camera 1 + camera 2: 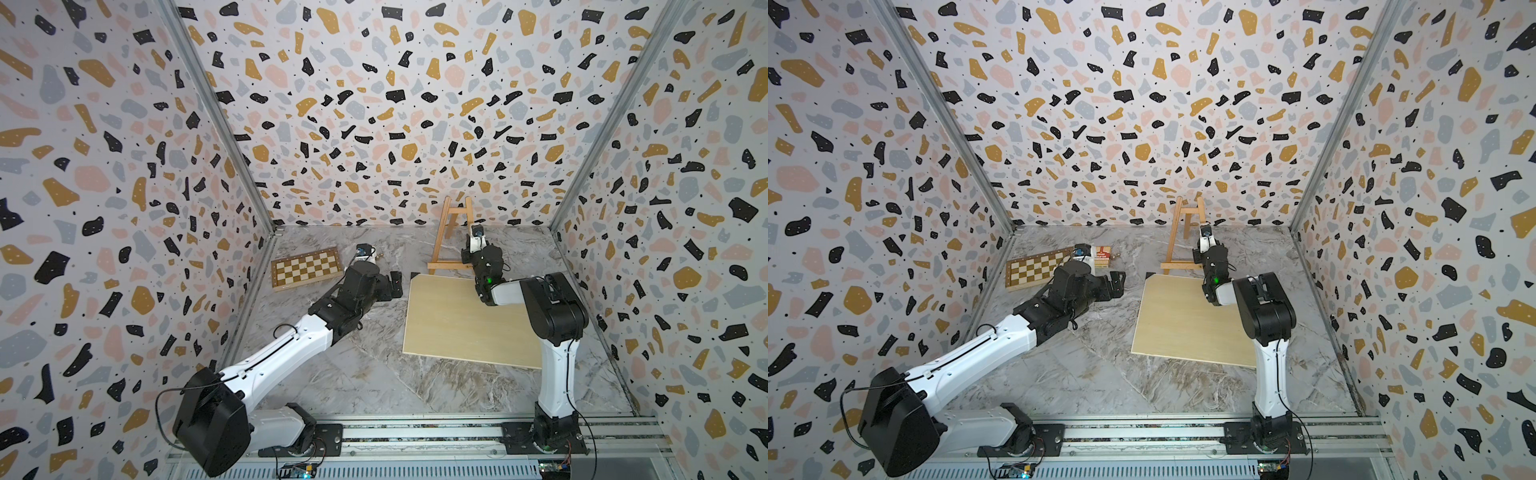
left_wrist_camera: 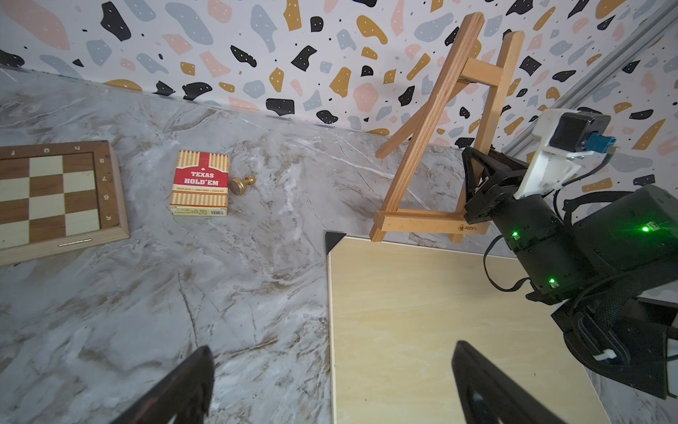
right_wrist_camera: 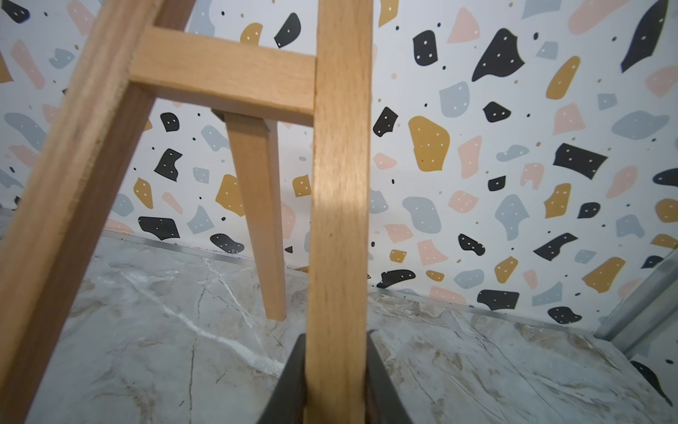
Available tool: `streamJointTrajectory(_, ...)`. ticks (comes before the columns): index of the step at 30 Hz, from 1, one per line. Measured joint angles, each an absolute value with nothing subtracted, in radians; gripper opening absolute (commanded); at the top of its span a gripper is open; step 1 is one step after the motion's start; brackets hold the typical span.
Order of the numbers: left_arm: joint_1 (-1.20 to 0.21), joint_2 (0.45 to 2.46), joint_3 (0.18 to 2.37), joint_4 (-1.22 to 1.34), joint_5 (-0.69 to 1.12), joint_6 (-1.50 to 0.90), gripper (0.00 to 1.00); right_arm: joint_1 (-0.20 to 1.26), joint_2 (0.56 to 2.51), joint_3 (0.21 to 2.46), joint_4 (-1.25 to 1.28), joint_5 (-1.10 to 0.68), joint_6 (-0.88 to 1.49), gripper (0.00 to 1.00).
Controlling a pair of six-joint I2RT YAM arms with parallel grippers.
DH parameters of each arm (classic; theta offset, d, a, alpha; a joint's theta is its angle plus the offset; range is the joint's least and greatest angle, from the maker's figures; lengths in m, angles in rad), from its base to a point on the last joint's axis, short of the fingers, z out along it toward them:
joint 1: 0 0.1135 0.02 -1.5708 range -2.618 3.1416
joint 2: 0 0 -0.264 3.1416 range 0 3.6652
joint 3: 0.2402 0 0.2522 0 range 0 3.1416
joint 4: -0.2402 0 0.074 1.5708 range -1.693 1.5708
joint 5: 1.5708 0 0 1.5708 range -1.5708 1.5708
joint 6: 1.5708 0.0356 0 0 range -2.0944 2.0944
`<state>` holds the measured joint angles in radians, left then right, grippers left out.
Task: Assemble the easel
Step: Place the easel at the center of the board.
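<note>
The right fingers (image 3: 290, 381) are nearly closed, pinching one front leg of the easel (image 1: 446, 264), which stands upright near 1 o'clock on the tabletop (image 1: 374, 374). The left fingers (image 2: 176, 389) gape wide, empty. Its thin, stiff slats look light and tippy; a low grip on a leg seems safest

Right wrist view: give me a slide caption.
Right pincer clamps a front leg of the upright easel standing on the marble table.

Chessboard (image 2: 55, 194) cropped in the left wrist view; easel (image 3: 341, 220) top cropped in the right.
</note>
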<state>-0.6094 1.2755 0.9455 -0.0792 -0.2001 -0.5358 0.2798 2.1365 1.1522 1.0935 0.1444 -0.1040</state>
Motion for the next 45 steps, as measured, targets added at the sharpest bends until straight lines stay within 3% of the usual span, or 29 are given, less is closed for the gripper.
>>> streamJointTrajectory(11, -0.602, 1.307, 0.945, -0.067, -0.199, -0.535, 0.99, 0.259, 2.173, 1.174, 1.125, 0.097, -0.106, 0.0)
streamJointTrajectory(14, -0.602, 1.321, 0.945, -0.065, -0.197, -0.535, 0.99, 0.26, 2.176, 1.174, 1.131, 0.101, -0.106, 0.07)
streamJointTrajectory(24, -0.599, 1.332, 0.945, -0.065, -0.188, -0.54, 0.99, 0.288, 2.187, 1.174, 1.142, 0.17, -0.082, 0.1)
streamJointTrajectory(28, -0.598, 1.333, 0.945, -0.065, -0.184, -0.54, 0.99, 0.31, 2.192, 1.174, 1.147, 0.189, -0.072, 0.19)
streamJointTrajectory(45, -0.589, 1.333, 0.945, -0.065, -0.173, -0.551, 0.99, 0.367, 2.262, 1.26, 1.106, 0.282, -0.077, 0.27)
